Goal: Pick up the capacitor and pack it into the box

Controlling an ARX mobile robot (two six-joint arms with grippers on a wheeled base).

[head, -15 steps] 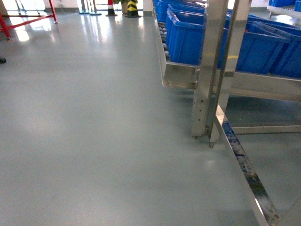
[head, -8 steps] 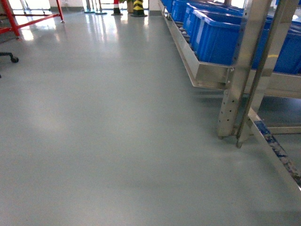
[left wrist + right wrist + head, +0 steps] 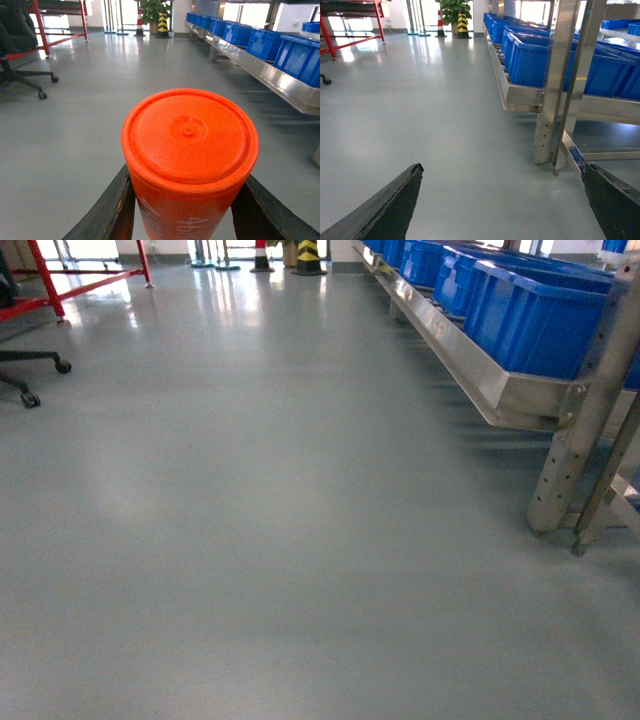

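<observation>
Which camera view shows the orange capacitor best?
The left wrist view: the capacitor fills the foreground, held between the left gripper's dark jaws, its round top facing the camera. The head and right wrist views show none of it, only floor and blue bins.

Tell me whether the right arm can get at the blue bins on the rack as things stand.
Probably not. The right claw is open and empty, nothing blocks it, but the blue bins sit well ahead across bare floor, behind a steel upright.
</observation>
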